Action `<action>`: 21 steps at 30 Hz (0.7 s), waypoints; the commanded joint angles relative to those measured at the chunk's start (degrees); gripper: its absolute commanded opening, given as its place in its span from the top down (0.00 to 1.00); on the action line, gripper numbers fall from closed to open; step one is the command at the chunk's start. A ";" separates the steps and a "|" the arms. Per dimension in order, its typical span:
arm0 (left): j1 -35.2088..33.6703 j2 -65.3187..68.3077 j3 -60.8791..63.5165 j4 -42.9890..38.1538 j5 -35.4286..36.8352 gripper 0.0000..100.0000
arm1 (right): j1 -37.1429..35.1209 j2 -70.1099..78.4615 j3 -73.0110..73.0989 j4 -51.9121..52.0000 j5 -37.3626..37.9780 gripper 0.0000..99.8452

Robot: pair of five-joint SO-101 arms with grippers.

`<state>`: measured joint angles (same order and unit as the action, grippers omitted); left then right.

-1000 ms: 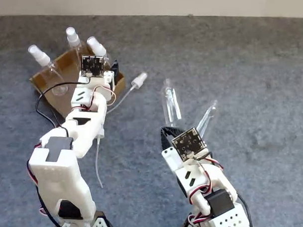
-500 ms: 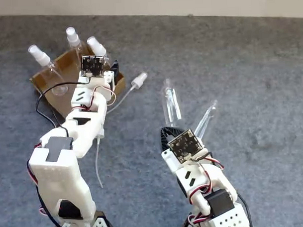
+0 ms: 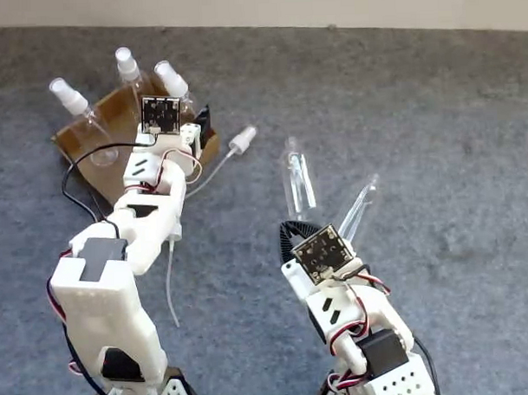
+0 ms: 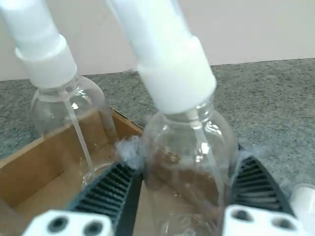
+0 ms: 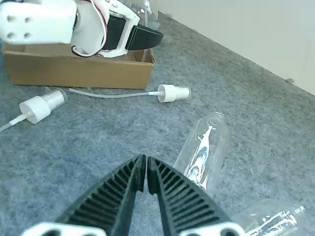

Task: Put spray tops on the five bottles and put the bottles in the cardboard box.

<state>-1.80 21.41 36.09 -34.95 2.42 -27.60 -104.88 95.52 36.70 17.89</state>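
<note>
The cardboard box (image 3: 89,156) sits at the far left with two capped bottles (image 3: 70,96) (image 3: 127,64) standing in it. My left gripper (image 4: 177,196) is over the box's right end, shut on a third clear bottle (image 4: 184,152) with a white spray top (image 3: 171,79). Two uncapped bottles (image 3: 298,175) (image 3: 361,204) lie on the carpet mid-table. My right gripper (image 5: 146,177) hovers just short of the nearer uncapped bottle (image 5: 202,147), shut and empty. One loose spray top (image 3: 243,138) lies right of the box, and another spray top (image 5: 42,105) beside the left arm.
Grey carpet covers the table. The second loose top's long dip tube (image 3: 170,283) trails toward the front beside the left arm. A pale wall runs along the far edge. The right half of the carpet is open floor.
The right wrist has hardly moved. The held bottle's spray top has tipped a little to the right. The left arm has hardly moved.
</note>
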 commanded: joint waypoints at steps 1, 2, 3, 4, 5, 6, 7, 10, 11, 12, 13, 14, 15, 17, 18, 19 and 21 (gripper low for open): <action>-0.57 -1.27 -0.75 -1.23 -0.26 0.84 | 0.57 -0.66 3.38 -1.63 0.70 0.99; -0.57 -1.27 -0.75 -1.14 -0.26 0.84 | 0.57 -0.66 3.38 -1.63 0.70 0.99; -0.57 -1.27 -0.75 -1.14 -0.26 0.84 | 0.57 -0.66 3.38 -1.63 0.70 0.99; -0.57 -1.27 -0.75 -1.14 -0.26 0.84 | 0.57 -0.66 3.38 -1.63 0.70 0.99; -0.84 -1.27 -0.75 -1.14 -0.26 0.84 | 0.57 -0.66 3.38 -1.63 0.70 0.99; -1.19 -1.27 -0.75 -1.14 -0.26 0.84 | 0.57 -0.66 3.38 -1.63 0.70 0.99; -1.45 -1.27 -0.75 -1.14 -0.26 0.84 | 0.57 -0.66 3.38 -1.63 0.70 0.99; -1.89 -1.27 -0.57 -1.05 -0.26 0.84 | 0.57 -0.66 3.38 -1.63 0.70 0.99; -2.07 -1.27 -0.57 -1.05 -0.26 0.84 | 0.57 -0.66 3.38 -1.63 0.70 0.99; -2.07 -1.27 -0.57 -0.97 -0.26 0.84 | 0.57 -0.66 3.38 -1.63 0.70 0.99; -2.15 -1.27 -0.57 -0.97 -0.26 0.84 | 0.57 -0.66 3.38 -1.63 0.70 0.99; -2.15 -1.27 -0.48 -0.97 -0.26 0.84 | 0.57 -0.66 3.38 -1.63 0.70 0.99; -2.15 -1.27 -0.40 -0.97 -0.26 0.84 | 0.57 -0.66 3.38 -1.63 0.70 0.99; -1.98 -1.27 0.22 -0.97 -0.26 0.84 | 0.57 -0.66 3.38 -1.63 0.70 0.99; -1.98 -1.27 0.31 -0.97 -0.26 0.84 | 0.57 -0.66 3.38 -1.63 0.70 0.99; -1.98 -1.27 0.31 -0.97 -0.26 0.84 | 0.57 -0.66 3.38 -1.63 0.70 0.99; -2.07 -1.27 0.31 -0.97 -0.26 0.84 | 0.57 -0.66 3.38 -1.63 0.70 0.99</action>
<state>-3.12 21.41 36.70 -34.95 2.42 -27.60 -104.88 95.52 36.70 17.89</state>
